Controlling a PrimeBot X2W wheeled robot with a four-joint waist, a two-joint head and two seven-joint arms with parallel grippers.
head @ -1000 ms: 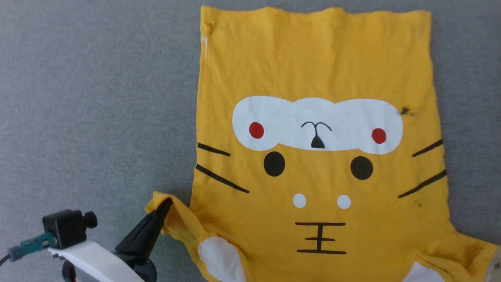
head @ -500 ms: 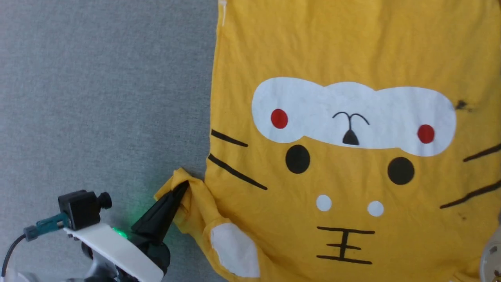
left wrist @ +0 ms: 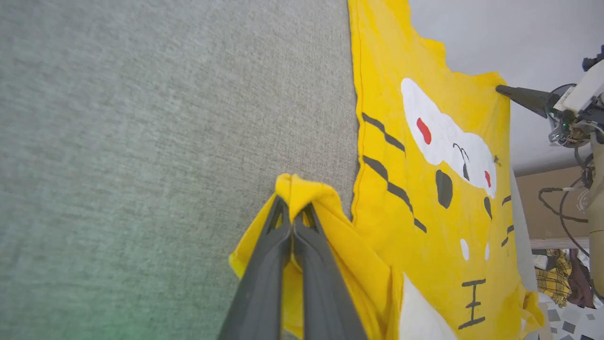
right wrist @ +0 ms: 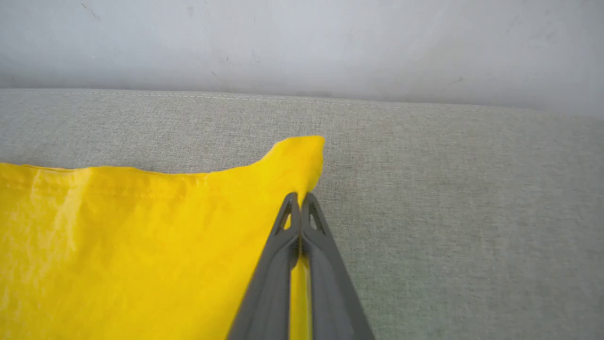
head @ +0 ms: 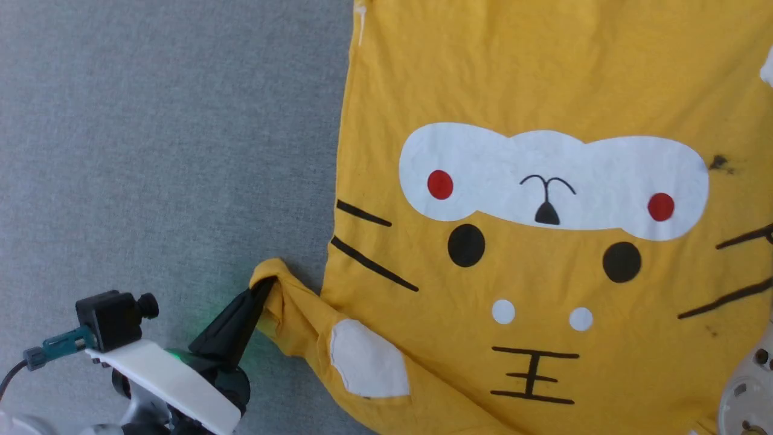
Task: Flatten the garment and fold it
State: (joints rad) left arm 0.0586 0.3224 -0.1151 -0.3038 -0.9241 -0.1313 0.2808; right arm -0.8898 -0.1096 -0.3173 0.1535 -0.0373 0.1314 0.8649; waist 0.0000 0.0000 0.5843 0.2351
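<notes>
Grey woven cloth covers the desk (head: 151, 151), and in the right wrist view a stitched seam runs along its far edge, with a plain white wall (right wrist: 302, 38) right behind it. Past the desk's side, the left wrist view shows a strip of beige wall, loose black cables, a heap of plaid cloth (left wrist: 549, 281) and a bit of tiled floor. The left fingers (head: 232, 329) are pressed together and pinch the bunched edge of a short sleeve, whose yellow cloth folds over their tips in the left wrist view (left wrist: 273, 264); a green glow falls on the desk beside them. The right fingers (right wrist: 278, 264) are also closed, with a strip of yellow cloth showing between them, and they grip one far corner of the hem, which stands up a little from the desk. The garment (head: 543, 78) lies spread flat and printed side up, with the hem towards the wall and the sleeves towards the robot. Its body stretches away to the right of the left fingers. From the left wrist the right fingers (left wrist: 524, 97) show at its far corner, well apart from the left ones.
</notes>
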